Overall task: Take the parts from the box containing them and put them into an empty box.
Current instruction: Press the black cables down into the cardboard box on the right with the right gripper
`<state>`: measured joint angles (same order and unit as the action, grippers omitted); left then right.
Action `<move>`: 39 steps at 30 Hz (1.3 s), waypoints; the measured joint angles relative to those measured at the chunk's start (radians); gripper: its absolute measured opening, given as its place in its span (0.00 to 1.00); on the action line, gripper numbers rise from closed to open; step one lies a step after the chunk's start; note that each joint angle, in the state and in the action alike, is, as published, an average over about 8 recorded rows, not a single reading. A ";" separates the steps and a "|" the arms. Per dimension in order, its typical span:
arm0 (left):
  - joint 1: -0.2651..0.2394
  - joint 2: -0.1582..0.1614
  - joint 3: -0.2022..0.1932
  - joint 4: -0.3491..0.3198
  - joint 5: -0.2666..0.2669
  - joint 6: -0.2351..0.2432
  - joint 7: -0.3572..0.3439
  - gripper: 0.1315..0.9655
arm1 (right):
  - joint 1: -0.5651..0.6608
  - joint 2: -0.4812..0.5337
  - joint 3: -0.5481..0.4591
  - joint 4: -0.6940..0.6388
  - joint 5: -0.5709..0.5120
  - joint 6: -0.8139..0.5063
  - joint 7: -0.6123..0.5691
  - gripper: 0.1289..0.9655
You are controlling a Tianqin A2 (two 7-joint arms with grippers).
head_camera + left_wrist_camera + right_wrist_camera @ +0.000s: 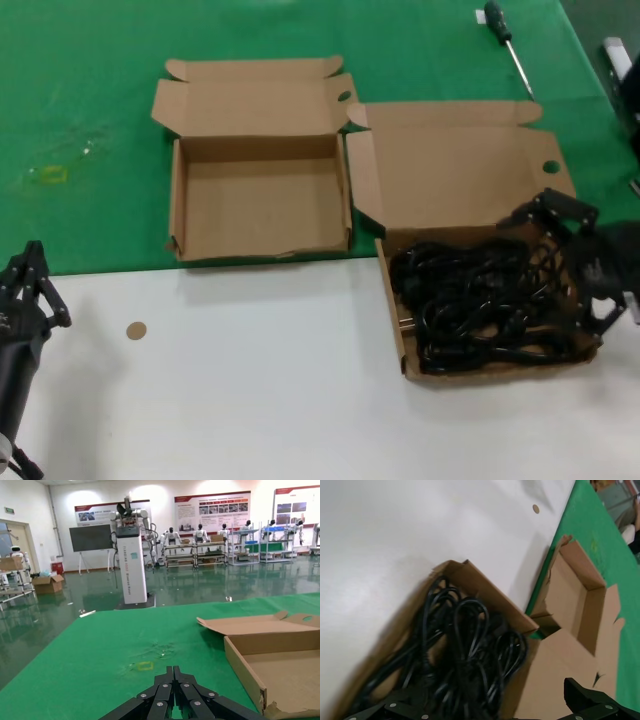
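Where black cables (480, 300) tangle, shallow brown box (400, 345), broad lid open.

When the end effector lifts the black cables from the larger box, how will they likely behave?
The black cables look floppy: they lie in loose loops. They seem tangled, so several may rise together. Loops might catch on the larger box wall. The right end effector is at the box's right side.
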<state>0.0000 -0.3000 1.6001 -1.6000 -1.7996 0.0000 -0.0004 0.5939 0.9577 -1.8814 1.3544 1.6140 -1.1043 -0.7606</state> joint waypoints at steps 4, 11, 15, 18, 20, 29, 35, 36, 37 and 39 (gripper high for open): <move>0.000 0.000 0.000 0.000 0.000 0.000 0.000 0.02 | 0.019 -0.028 -0.014 -0.013 -0.014 0.011 -0.023 1.00; 0.000 0.000 0.000 0.000 0.000 0.000 0.000 0.02 | 0.023 -0.054 -0.031 -0.022 -0.026 0.022 -0.035 0.96; 0.000 0.000 0.000 0.000 0.000 0.000 0.000 0.02 | 0.019 -0.062 -0.034 -0.026 -0.027 0.029 -0.038 0.92; 0.000 0.000 0.000 0.000 0.000 0.000 0.000 0.02 | 0.014 -0.067 -0.034 -0.030 -0.025 0.037 -0.041 0.87; 0.000 0.000 0.000 0.000 0.000 0.000 0.000 0.02 | 0.009 -0.070 -0.033 -0.033 -0.023 0.042 -0.042 0.84; 0.000 0.000 0.000 0.000 0.000 0.000 0.000 0.02 | -0.020 -0.079 -0.027 -0.051 -0.011 0.062 -0.042 0.64; 0.000 0.000 0.000 0.000 0.000 0.000 0.000 0.02 | -0.036 -0.085 -0.023 -0.064 -0.003 0.073 -0.047 0.57; 0.000 0.000 0.000 0.000 0.000 0.000 0.000 0.02 | -0.038 -0.087 -0.023 -0.067 -0.003 0.075 -0.048 0.54; 0.000 0.000 0.000 0.000 0.000 0.000 0.000 0.02 | -0.039 -0.088 -0.023 -0.070 -0.003 0.077 -0.050 0.50; 0.000 0.000 0.000 0.000 0.000 0.000 0.000 0.02 | -0.040 -0.092 -0.025 -0.080 -0.003 0.079 -0.055 0.43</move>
<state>0.0000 -0.3000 1.6001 -1.6000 -1.7996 0.0000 -0.0004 0.5543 0.8652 -1.9061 1.2747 1.6106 -1.0253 -0.8155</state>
